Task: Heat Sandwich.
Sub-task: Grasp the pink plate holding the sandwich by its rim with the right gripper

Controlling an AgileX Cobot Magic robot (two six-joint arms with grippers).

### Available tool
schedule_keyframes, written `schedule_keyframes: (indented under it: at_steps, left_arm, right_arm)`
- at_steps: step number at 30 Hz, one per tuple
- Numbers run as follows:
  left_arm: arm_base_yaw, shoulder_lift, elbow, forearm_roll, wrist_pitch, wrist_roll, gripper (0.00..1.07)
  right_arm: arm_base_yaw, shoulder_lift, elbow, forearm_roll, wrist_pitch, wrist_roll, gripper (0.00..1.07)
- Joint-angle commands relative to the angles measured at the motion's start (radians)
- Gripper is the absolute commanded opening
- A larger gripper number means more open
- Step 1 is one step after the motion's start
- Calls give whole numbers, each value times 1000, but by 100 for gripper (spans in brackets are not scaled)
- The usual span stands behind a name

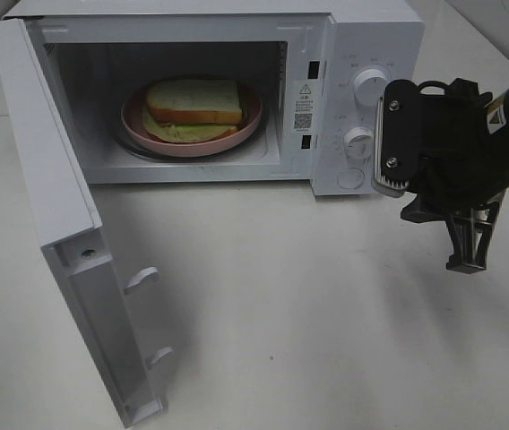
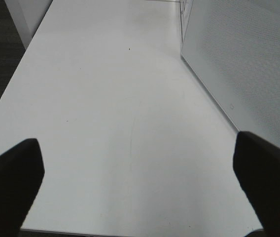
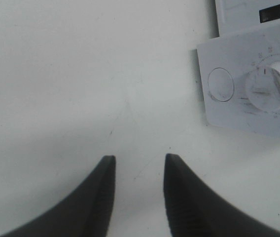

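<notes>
The sandwich [image 1: 194, 101] lies on a round pink plate [image 1: 249, 124] inside the white microwave [image 1: 237, 18], whose door [image 1: 57, 206] stands swung wide open to the left. My right gripper [image 1: 467, 260] hangs over the table in front of the control panel, to the right of the cavity, fingers pointing down. In the right wrist view its fingertips [image 3: 139, 159] stand a little apart with only bare table between them. My left gripper [image 2: 137, 140] is out of the high view. In its wrist view its fingers are spread wide over the table, holding nothing.
Two dials [image 1: 370, 87] [image 1: 359, 141] sit on the microwave's panel. The right wrist view shows one dial [image 3: 273, 89] and a round button [image 3: 221, 85]. A white perforated panel [image 2: 248, 59] stands beside the left gripper. The white table [image 1: 308, 313] spreads in front.
</notes>
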Motion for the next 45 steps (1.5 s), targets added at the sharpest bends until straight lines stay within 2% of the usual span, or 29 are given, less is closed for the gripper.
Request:
schedule_keyframes:
  at_steps: [1, 2, 3, 4, 6, 7, 14, 19, 26, 41, 45]
  left_arm:
    - [2, -16, 2, -10, -14, -2, 100]
    - [2, -16, 2, -10, -14, -2, 100]
    - [2, -16, 2, -10, -14, -2, 100]
    - [2, -16, 2, -10, -14, -2, 100]
    - [2, -16, 2, -10, -14, -2, 100]
    - [2, -16, 2, -10, -14, -2, 100]
    - [2, -16, 2, -10, -14, -2, 100]
    - [2, -16, 2, -10, -14, -2, 100]
    - [2, -16, 2, -10, -14, -2, 100]
    - [2, -16, 2, -10, -14, -2, 100]
    - [2, -16, 2, -10, -14, -2, 100]
  right_arm:
    - [-4, -6, -8, 0, 0, -26, 60]
    - [-4, -6, -8, 6, 0, -26, 71]
    - [-4, -6, -8, 9, 0, -26, 77]
    - [-4, -6, -8, 9, 0, -26, 77]
    - [-4, -6, -8, 11, 0, -26, 89]
    - [-4, -6, -8, 11, 0, -26, 90]
    - [-1, -6, -26, 11, 8, -39, 89]
    - [1, -6, -93, 11, 33, -61, 88]
    - [56, 11, -155, -26, 55, -65, 87]
    - [165, 199, -347, -48, 82, -158, 84]
    - [197, 284, -431, -48, 82, -169, 83]
